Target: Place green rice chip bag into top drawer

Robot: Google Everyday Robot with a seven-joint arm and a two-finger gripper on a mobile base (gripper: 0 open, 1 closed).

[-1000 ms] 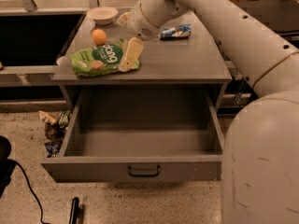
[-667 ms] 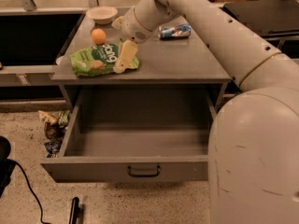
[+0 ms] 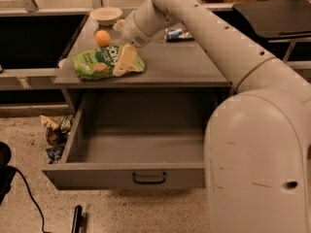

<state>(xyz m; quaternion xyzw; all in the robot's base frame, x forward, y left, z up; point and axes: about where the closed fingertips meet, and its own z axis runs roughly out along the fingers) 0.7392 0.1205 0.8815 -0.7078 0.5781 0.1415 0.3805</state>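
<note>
The pincer (image 3: 124, 59) sits over the green rice chip bag (image 3: 95, 62) on the bench (image 3: 184, 62); it is not gripping. The top drawer (image 3: 97, 176) is open.

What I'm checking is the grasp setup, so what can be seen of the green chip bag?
The chip bag is a light green, crinkly, foil-like pouch with a dark green round logo in white letters and pale chips pictured. It lies flat, long side left to right, on the table near its front left edge, above the open drawer, not in it. The gripper sits over its right end but is not touching it. An orange sits just behind it.
</note>
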